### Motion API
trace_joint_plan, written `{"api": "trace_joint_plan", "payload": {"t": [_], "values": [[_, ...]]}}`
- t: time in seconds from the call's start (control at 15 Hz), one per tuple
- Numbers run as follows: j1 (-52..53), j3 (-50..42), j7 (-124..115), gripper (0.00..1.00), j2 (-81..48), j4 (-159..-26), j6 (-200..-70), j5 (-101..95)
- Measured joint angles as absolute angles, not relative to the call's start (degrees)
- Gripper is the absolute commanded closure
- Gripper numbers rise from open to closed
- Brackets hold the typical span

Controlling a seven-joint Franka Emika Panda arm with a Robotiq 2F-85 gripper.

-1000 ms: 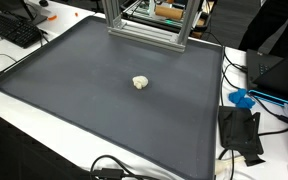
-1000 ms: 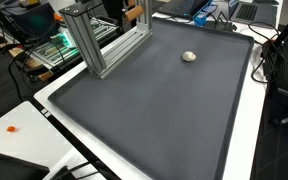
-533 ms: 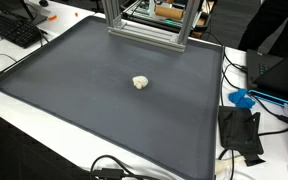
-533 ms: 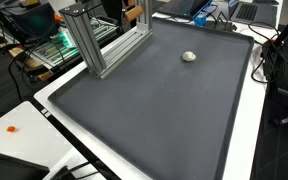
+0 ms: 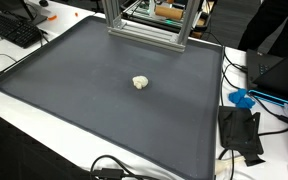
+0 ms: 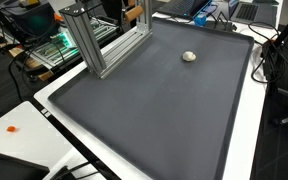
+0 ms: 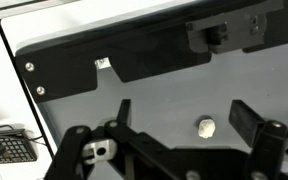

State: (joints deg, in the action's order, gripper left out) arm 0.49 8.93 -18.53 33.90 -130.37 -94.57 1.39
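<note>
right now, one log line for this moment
gripper: open, holds nothing | lump: on mat, below gripper, untouched | frame: at mat edge

free: dark mat (image 5: 84,100) open all round | obstacles: 1 pale lump (image 5: 140,83) (mid-mat) | metal frame (image 5: 144,36) at edge

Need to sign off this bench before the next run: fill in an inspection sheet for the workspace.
Surface: dark grey mat with a raised rim, on a white table.
Job's things: small pale lump, lying alone near the mat's middle.
Clutter: keyboard, blue object and black bracket, all off the mat.
Claw: claw open, holding nothing, apart from the lump; shows only in the wrist view.
Cables: black cables at the mat's near edge.
Surroundings: aluminium frame at the mat's far side.
</note>
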Motion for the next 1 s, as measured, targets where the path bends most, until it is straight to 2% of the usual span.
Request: {"api": "trace_joint_plan", "payload": {"t": [1.0], "values": [[9.2,11.8,-11.3,0.0,37.9,-141.2,-101.5,7.4]]}}
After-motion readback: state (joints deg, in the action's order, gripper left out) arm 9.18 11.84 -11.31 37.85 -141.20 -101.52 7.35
